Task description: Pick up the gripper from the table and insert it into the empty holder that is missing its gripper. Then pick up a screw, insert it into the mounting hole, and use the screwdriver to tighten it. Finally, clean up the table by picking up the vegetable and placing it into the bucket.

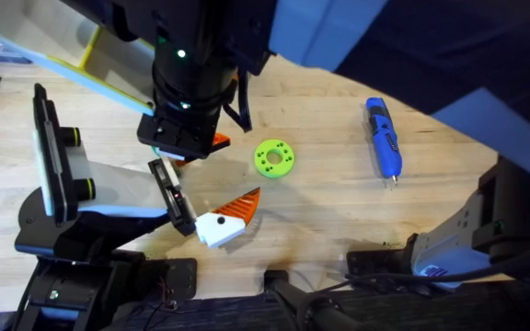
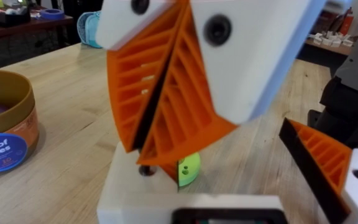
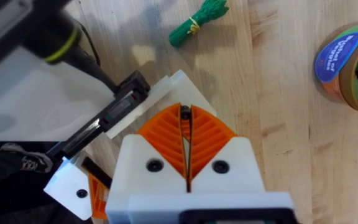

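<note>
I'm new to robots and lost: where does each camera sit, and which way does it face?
Overhead: above the arms' bases, looking down on the table; a dark arm looms beneath.
Left wrist: low, looking across the table to the bucket; orange ribbed fingers close up.
Right wrist: looking down at the holder; its shut jaws show.
Shared: both wrist views show the bucket.

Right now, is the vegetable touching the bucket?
Apart. The right wrist view shows the vegetable and the bucket with a wide stretch of bare table between them.
</note>
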Robot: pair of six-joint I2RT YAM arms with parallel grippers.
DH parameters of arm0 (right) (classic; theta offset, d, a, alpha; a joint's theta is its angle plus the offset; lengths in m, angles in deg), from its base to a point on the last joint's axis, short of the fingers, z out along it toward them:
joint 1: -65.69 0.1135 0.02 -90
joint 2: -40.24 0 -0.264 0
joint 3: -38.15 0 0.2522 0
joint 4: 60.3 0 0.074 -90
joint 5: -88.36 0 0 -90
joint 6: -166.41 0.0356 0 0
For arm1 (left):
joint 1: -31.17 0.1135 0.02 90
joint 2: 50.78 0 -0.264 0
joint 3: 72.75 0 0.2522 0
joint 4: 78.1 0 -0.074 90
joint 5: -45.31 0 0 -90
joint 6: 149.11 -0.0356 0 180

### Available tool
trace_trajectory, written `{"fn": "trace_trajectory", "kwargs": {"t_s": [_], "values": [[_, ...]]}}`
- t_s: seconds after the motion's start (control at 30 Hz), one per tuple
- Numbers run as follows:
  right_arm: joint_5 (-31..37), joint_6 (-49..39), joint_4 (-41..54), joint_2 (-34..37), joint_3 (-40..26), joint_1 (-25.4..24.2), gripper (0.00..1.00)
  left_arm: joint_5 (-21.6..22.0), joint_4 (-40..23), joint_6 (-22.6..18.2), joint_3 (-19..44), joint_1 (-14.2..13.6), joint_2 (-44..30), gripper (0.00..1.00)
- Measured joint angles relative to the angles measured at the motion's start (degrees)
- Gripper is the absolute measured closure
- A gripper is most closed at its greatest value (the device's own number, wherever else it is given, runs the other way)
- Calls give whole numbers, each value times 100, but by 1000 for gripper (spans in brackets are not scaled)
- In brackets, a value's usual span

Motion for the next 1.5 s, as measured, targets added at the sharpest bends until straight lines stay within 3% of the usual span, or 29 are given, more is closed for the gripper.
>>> {"fn": "trace_trajectory", "kwargs": {"t_s": [1.5], "values": [[4, 2, 173, 0, 0, -13, 993, 2, 4, 100, 0, 2, -1, 12]]}}
